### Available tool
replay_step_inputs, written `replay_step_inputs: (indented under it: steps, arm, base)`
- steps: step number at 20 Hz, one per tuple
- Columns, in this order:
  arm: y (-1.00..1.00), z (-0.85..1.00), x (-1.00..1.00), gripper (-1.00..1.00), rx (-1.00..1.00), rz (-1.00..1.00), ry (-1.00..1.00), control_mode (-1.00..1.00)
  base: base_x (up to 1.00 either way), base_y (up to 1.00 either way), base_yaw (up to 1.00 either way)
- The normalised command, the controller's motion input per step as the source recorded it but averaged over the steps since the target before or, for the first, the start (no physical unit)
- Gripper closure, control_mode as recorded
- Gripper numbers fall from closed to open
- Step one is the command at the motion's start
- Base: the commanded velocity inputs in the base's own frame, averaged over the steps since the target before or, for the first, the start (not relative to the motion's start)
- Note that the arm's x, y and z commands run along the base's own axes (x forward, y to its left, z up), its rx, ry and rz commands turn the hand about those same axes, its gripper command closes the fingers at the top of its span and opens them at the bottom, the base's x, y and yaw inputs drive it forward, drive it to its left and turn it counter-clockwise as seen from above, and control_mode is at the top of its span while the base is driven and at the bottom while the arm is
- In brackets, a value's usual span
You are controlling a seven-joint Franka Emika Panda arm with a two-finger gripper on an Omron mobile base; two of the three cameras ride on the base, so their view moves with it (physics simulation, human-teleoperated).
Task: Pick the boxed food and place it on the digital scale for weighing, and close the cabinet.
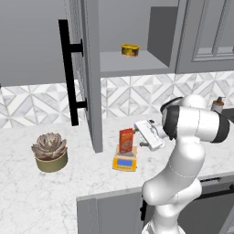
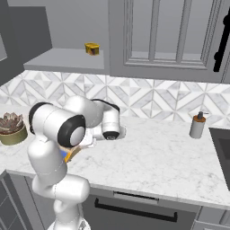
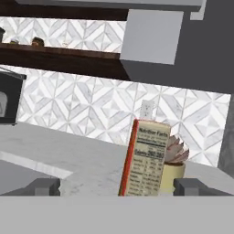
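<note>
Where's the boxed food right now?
In the left base view, the boxed food stands upright on the digital scale, just right of the open cabinet door.

The white marble counter [image 1: 55,192] carries the digital scale [image 1: 124,162] just below and left of the gripper [image 1: 139,133]. A potted succulent [image 1: 49,151] sits farther left, a soap dispenser [image 2: 197,125] well right. The cabinet shelf [image 1: 132,62] above holds a yellow tin [image 1: 130,50].

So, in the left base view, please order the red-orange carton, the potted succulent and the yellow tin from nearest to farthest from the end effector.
1. The tall red-orange carton, standing on the yellow-orange scale, just left of the open end effector.
2. The squat yellow tin, up on the open cabinet's shelf.
3. The potted succulent, far left on the marble counter.
</note>
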Motion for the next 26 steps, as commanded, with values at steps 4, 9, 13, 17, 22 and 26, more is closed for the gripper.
replay_step_inputs:
  steps: [4, 9, 13, 17, 22, 26]
  arm:
    - [-0.22, 0.05, -0.18, -1.00, 0.04, -0.01, -0.19, -1.00]
    - [-0.05, 0.47, -0.67, -1.00, 0.01, -0.04, -0.42, -1.00]
    - [0.02, 0.91, -0.90, -1.00, -0.04, -0.09, -0.61, -1.00]
    - [0.12, 1.00, -1.00, -1.00, -0.03, -0.11, -0.49, -1.00]
    - [0.18, 0.99, -1.00, -1.00, 0.04, -0.11, -0.25, -1.00]
    - [0.17, 0.83, -1.00, -1.00, 0.22, -0.02, -0.07, -1.00]
  base:
    - [0.00, 0.00, 0.00]
    - [0.00, 0.00, 0.00]
    - [0.00, 0.00, 0.00]
    - [0.00, 0.00, 0.00]
    - [0.00, 0.00, 0.00]
    - [0.00, 0.00, 0.00]
